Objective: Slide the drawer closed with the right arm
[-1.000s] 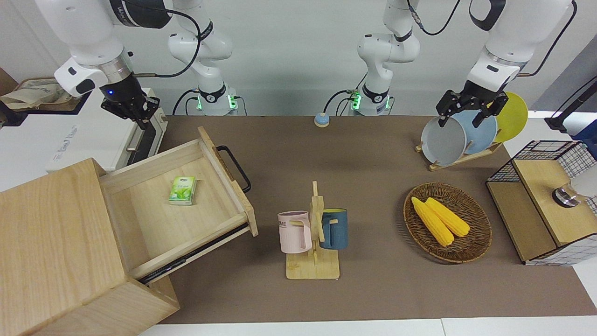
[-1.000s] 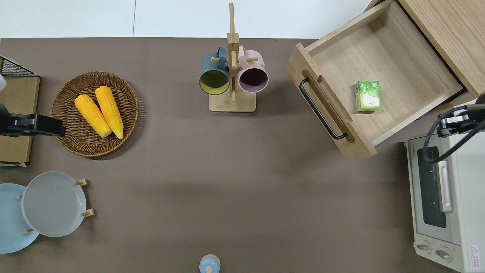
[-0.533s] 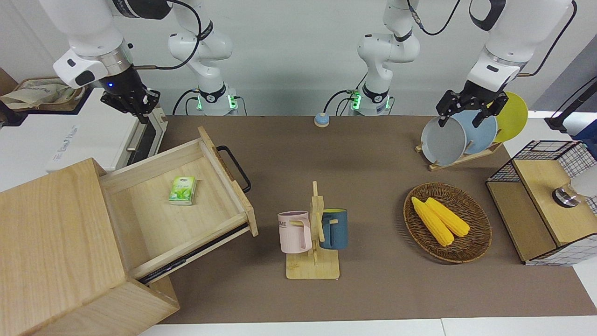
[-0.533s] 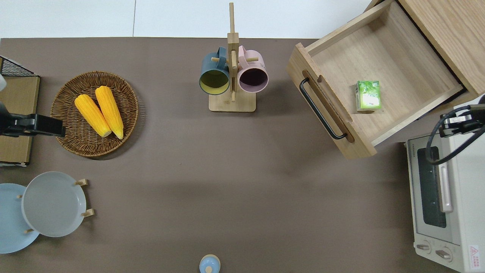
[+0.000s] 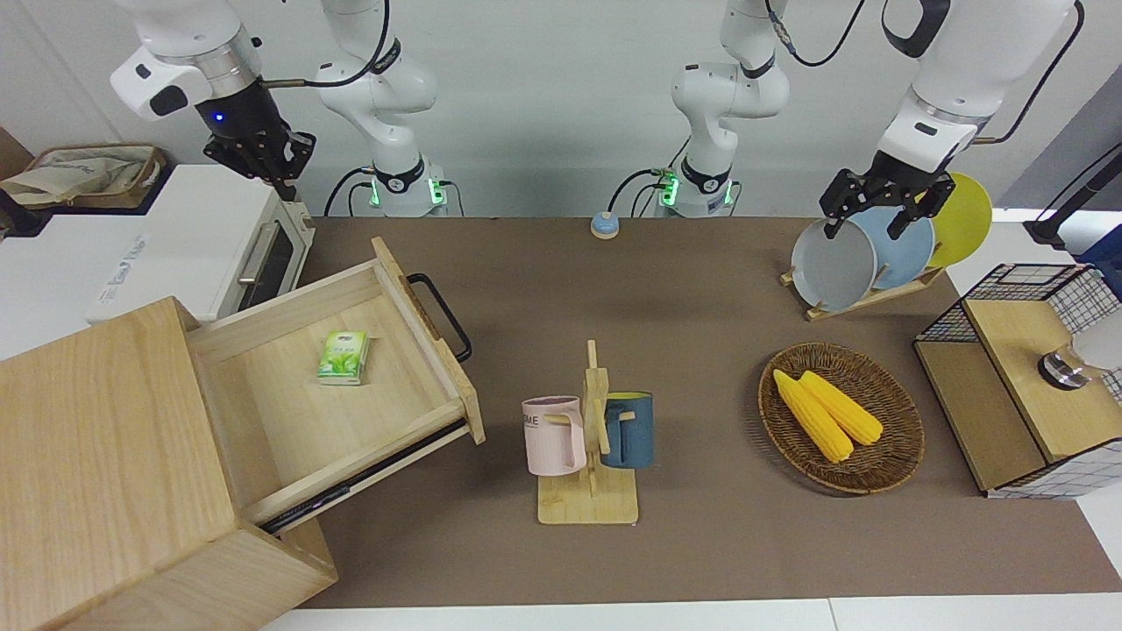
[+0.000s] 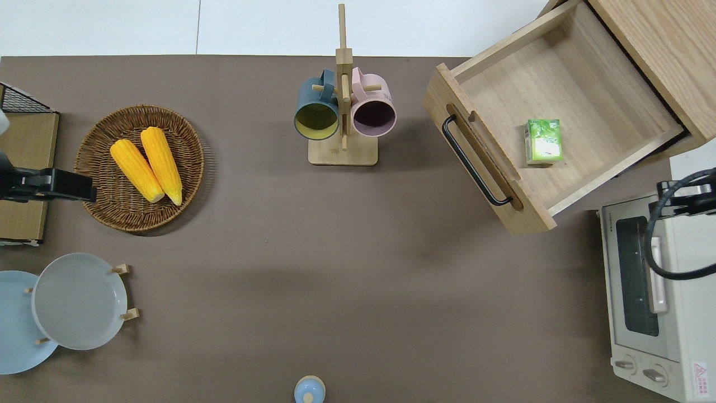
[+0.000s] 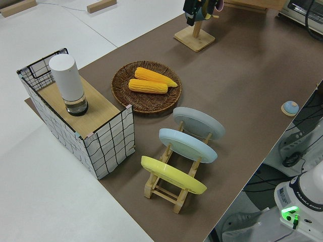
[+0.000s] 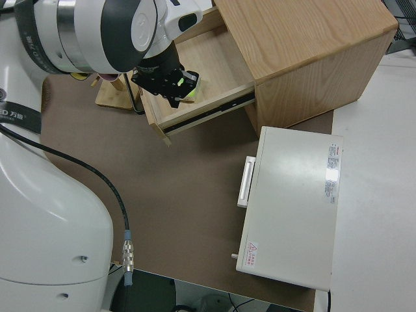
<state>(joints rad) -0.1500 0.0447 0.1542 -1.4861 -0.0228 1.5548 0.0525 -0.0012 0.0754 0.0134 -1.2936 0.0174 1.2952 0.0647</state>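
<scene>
Light-wood drawer pulled fully open, black loop handle; right hand empty, open or closed unclear.

Quick tally of what's sitting out: two corn cobs are lying in one wicker basket, two mugs are hanging on one wooden stand, and three plates are standing in one rack. One green packet is lying in the one open drawer. One toaster oven and one wire-mesh box are sitting at opposite ends of the table.
</scene>
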